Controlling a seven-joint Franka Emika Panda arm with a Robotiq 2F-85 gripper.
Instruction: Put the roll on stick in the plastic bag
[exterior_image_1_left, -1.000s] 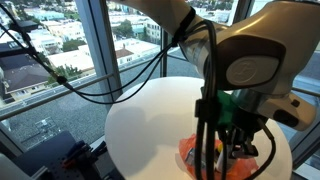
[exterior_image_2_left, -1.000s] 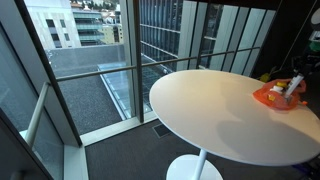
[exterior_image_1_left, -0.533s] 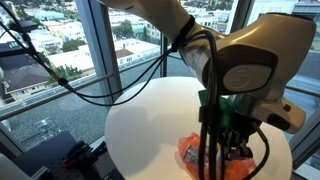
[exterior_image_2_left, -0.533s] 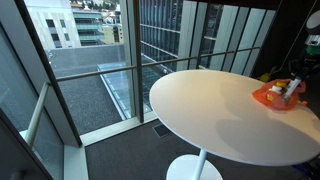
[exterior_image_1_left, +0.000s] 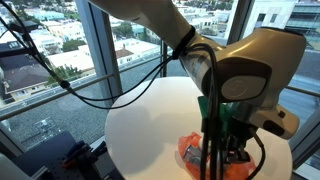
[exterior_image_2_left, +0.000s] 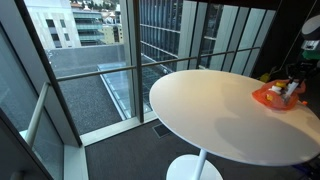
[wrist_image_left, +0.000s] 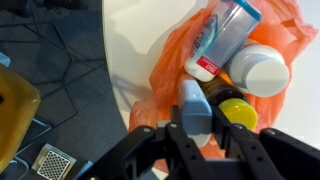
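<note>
In the wrist view my gripper (wrist_image_left: 197, 122) is shut on the roll on stick (wrist_image_left: 192, 98), a slim pale grey-blue cylinder. It holds the stick over the open orange-red plastic bag (wrist_image_left: 172, 60) on the white round table (wrist_image_left: 128, 40). The bag holds a tube with a blue cap (wrist_image_left: 218, 42), a white-capped bottle (wrist_image_left: 262, 72) and a yellow-capped bottle (wrist_image_left: 238, 110). In both exterior views the bag (exterior_image_1_left: 188, 152) (exterior_image_2_left: 270, 97) lies near the table's edge. The arm covers most of the bag and hides the stick in an exterior view (exterior_image_1_left: 235, 90). The gripper (exterior_image_2_left: 291, 88) hangs over the bag.
The table (exterior_image_2_left: 215, 115) stands by floor-to-ceiling windows with a railing (exterior_image_2_left: 120, 70). Black cables (exterior_image_1_left: 90, 85) hang from the arm across the window side. Cables and a small grille (wrist_image_left: 50, 162) lie on the dark floor beside the table.
The arm has shifted slightly over the bag, with the stick still in the gripper. The bag and its contents have not moved.
</note>
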